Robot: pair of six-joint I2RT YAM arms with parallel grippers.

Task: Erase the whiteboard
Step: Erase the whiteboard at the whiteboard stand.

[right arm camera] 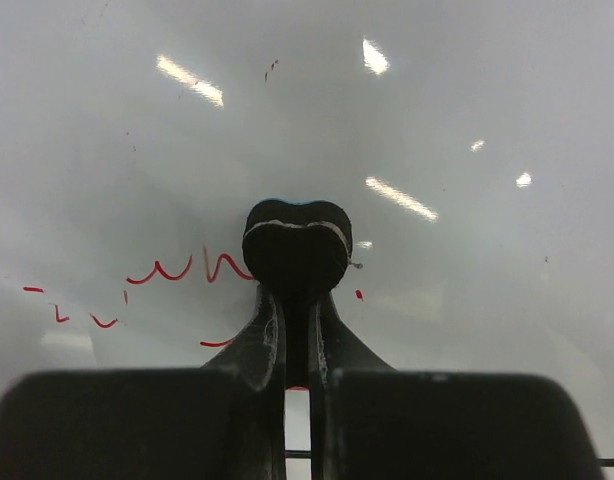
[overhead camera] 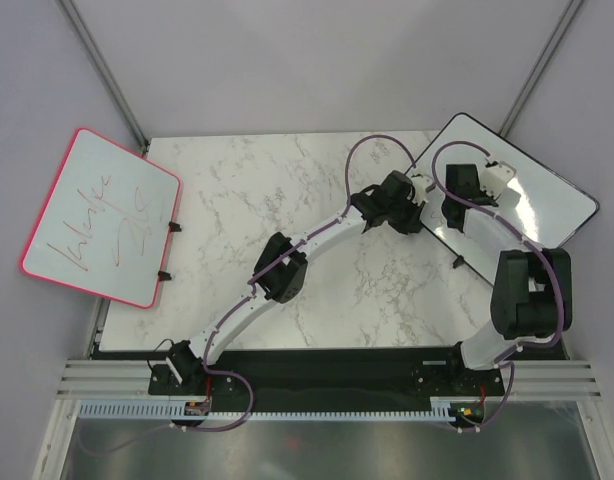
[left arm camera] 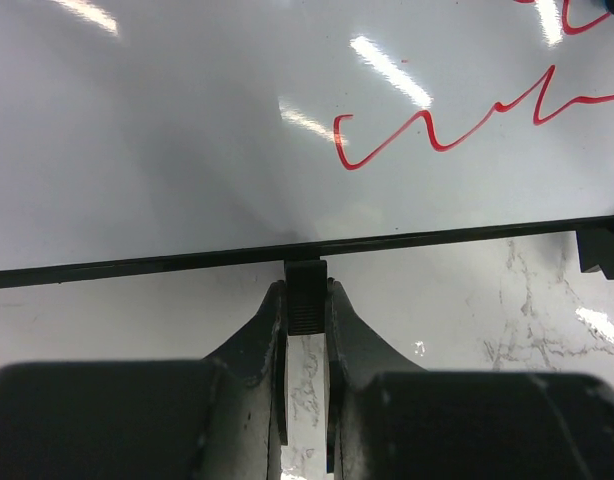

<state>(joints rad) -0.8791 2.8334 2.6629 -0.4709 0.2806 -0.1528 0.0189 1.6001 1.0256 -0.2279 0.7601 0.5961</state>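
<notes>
The black-framed whiteboard (overhead camera: 559,203) lies at the back right of the table, overhanging its edge. My left gripper (overhead camera: 419,207) is at its near left edge, shut on a small black ribbed tab (left arm camera: 306,292) that sticks out from the frame. In the left wrist view the board's face (left arm camera: 187,130) bears red handwriting (left arm camera: 437,125). My right gripper (overhead camera: 455,205) is over the board, shut on a round black eraser (right arm camera: 297,245) held against the white face (right arm camera: 437,120). Red strokes (right arm camera: 187,268) lie left of the eraser; to its right only a small red dot shows.
A pink-framed whiteboard (overhead camera: 102,215) with red scribbles lies at the far left, hanging off the marble table (overhead camera: 287,180). A second black tab (left arm camera: 602,250) sits on the board's frame to the right of my left gripper. Grey walls close in the back.
</notes>
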